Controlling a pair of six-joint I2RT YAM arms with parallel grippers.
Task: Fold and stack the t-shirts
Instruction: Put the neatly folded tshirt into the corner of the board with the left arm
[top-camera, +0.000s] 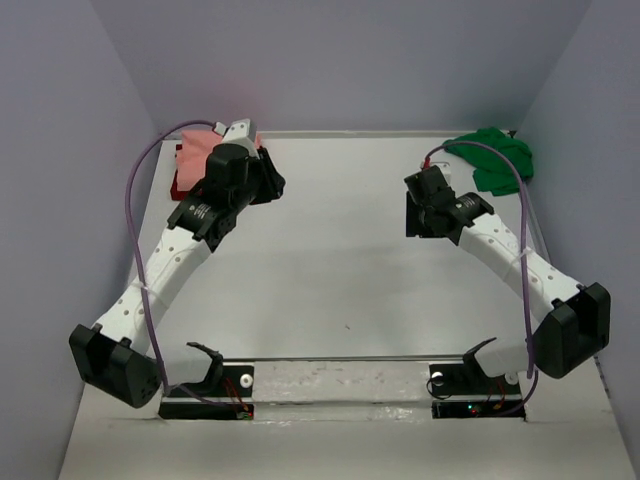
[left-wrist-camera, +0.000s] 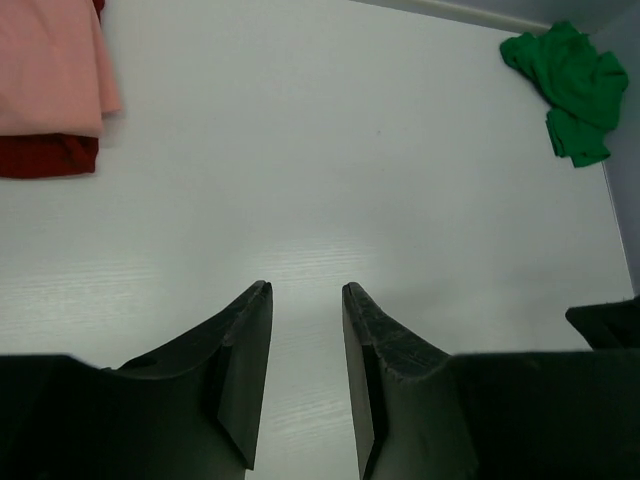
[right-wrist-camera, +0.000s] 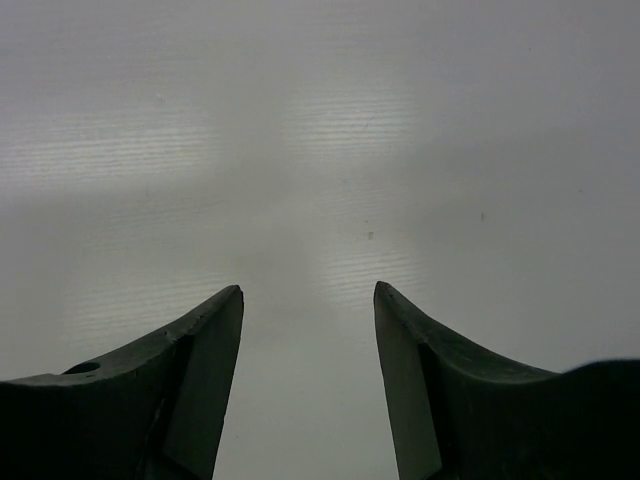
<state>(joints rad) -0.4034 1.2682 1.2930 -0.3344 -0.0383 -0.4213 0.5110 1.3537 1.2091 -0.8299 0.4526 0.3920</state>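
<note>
Now I see my left hand (left-wrist-camera: 305, 290) partly open and my right hand (right-wrist-camera: 308, 290) wider, both empty over the table (left-wrist-camera: 300, 170). The salmon-pink t-shirt (left-wrist-camera: 50, 70) lies on the dark red t-shirt (left-wrist-camera: 45, 157) far-left; the green t-shirt (left-wrist-camera: 575, 90) sits crumpled far-right.

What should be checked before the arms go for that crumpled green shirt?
1. Left gripper empty, jaws apart: ok.
2. Right gripper empty, jaws apart: ok.
3. Salmon-pink shirt lying folded on the dark red shirt at the far left corner: ok.
4. Green shirt folded: not ok, it lies bunched at the far right corner.
5. Stack edges lined up: cannot tell, the stack is partly hidden by the left arm and cut off in the wrist view.
</note>
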